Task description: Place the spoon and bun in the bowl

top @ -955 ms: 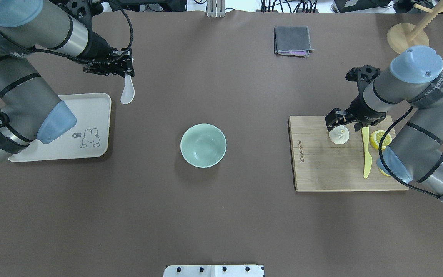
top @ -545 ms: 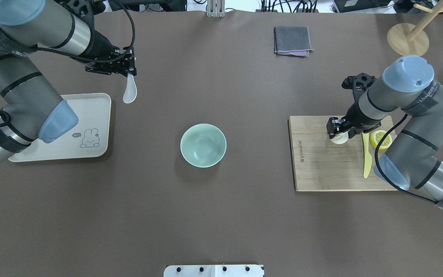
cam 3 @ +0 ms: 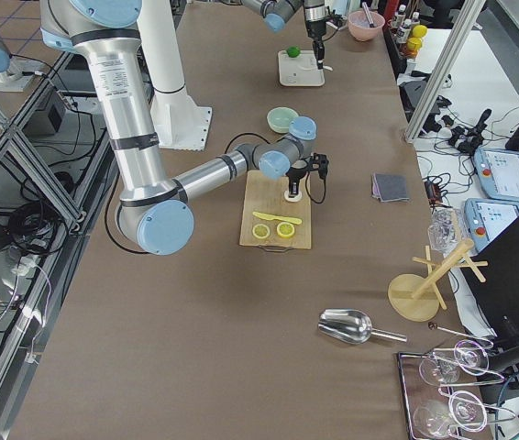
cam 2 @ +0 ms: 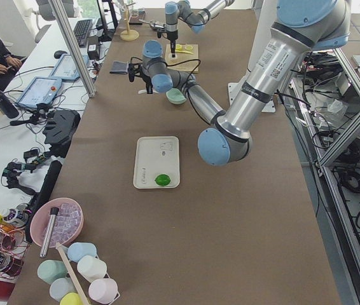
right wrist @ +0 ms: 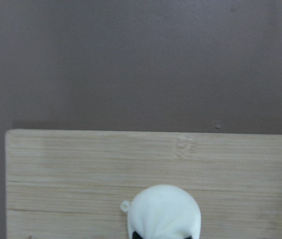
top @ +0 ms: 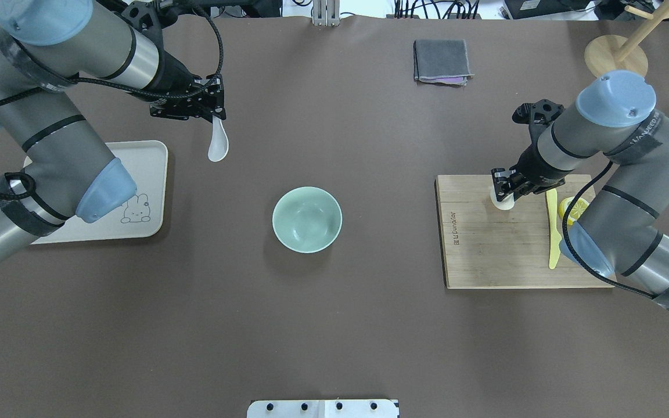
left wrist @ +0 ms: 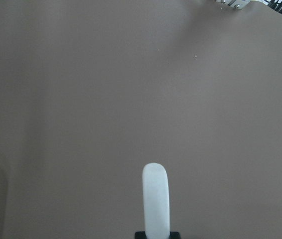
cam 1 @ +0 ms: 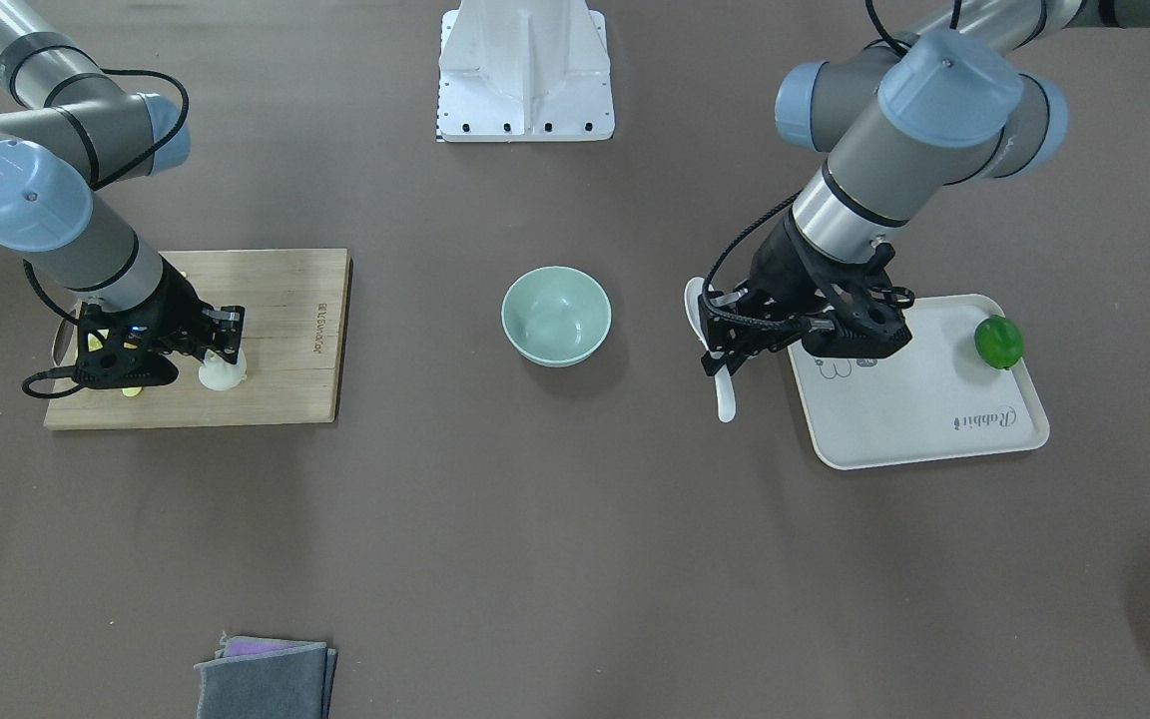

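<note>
Spoon [top: 217, 145] now nearer bowl [top: 306, 219]; knife [top: 554, 244] beside bun [cam 1: 221, 376].

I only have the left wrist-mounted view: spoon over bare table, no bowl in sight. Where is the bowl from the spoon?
Observer: Overhead, the bowl sits to the right of the spoon and nearer the robot; the left gripper holds the spoon short of it.
Operator: Anything in the bowl?
Observer: No, it is empty.
Operator: And the bun?
Observer: The right gripper is closed on the bun at the cutting board.
</note>
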`<state>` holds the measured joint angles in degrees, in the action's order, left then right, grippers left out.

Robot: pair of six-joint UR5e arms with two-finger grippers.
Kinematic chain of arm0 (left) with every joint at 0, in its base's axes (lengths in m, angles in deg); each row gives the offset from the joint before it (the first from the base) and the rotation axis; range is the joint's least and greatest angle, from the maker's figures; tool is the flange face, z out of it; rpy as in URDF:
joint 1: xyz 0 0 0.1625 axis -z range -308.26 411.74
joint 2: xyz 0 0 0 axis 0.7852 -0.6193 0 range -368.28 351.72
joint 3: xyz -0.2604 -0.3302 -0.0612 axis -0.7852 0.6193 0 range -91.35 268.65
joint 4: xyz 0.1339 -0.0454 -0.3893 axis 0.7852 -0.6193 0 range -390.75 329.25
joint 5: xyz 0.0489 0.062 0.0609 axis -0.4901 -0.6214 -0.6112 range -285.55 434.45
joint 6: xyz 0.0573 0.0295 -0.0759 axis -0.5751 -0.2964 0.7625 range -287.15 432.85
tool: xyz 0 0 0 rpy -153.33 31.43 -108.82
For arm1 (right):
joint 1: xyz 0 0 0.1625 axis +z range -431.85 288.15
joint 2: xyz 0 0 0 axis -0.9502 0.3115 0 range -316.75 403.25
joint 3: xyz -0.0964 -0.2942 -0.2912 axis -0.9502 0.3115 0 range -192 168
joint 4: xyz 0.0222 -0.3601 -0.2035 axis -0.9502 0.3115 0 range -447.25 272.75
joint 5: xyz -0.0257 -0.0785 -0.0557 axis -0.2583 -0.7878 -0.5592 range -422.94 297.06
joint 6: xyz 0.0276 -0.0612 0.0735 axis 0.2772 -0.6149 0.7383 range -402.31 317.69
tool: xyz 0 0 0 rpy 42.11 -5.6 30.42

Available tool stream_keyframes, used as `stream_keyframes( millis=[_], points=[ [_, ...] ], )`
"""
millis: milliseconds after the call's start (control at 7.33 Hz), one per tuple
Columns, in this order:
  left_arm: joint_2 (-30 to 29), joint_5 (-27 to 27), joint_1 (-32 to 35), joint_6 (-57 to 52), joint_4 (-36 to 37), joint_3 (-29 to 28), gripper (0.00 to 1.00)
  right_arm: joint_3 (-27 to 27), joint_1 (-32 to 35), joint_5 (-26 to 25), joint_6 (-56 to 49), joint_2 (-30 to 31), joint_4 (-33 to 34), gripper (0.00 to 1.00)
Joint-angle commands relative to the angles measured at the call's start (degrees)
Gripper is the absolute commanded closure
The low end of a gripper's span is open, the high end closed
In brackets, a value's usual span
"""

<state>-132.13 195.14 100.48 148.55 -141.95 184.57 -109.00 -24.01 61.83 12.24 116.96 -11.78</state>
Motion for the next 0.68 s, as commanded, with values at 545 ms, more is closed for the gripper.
stream_keyframes(
  millis=[545],
  points=[
    [-2.18, -21.62, -19.98, 10.0, -0.6, -0.91, 1.0, -0.29, 0.59, 2.76, 11.36, -8.66, -0.07, 1.0]
  ],
)
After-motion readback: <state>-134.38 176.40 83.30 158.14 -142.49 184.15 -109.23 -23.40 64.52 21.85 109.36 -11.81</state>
